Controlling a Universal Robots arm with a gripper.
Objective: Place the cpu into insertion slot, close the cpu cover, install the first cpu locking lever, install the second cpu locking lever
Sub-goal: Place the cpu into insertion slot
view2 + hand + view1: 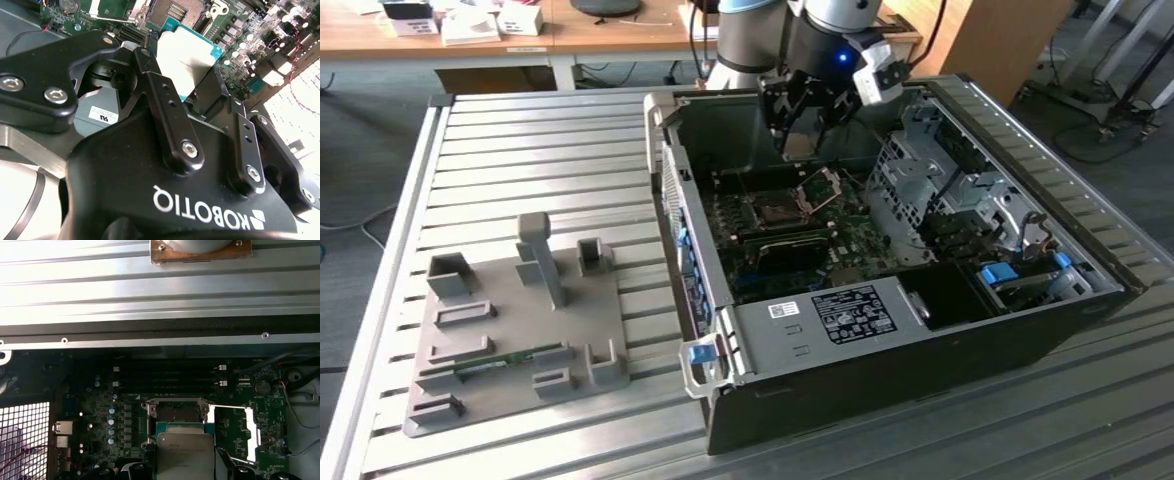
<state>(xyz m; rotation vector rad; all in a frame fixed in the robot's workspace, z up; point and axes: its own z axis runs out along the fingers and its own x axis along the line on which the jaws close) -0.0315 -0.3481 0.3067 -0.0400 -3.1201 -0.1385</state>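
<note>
My gripper [798, 150] hangs inside the open computer case, above the green circuit board. It is shut on the cpu [187, 52], a flat square chip with a silver top and teal edge, held between the black fingers [160, 100]. In the first wrist view the cpu [185, 452] hovers just short of the insertion slot [177, 412], a dark recess in a silver frame. The insertion slot [175, 10] lies beyond the chip. The cpu cover [248, 432] is swung open beside the slot. In the exterior view the cpu cover [825, 185] stands tilted up below the gripper.
Long black memory slots [167, 377] run just past the socket. The case wall [670, 190], a metal drive cage [934, 180] and the power supply [847, 320] hem in the board. A grey fixture plate [507, 320] lies on the slatted table at the exterior view's left.
</note>
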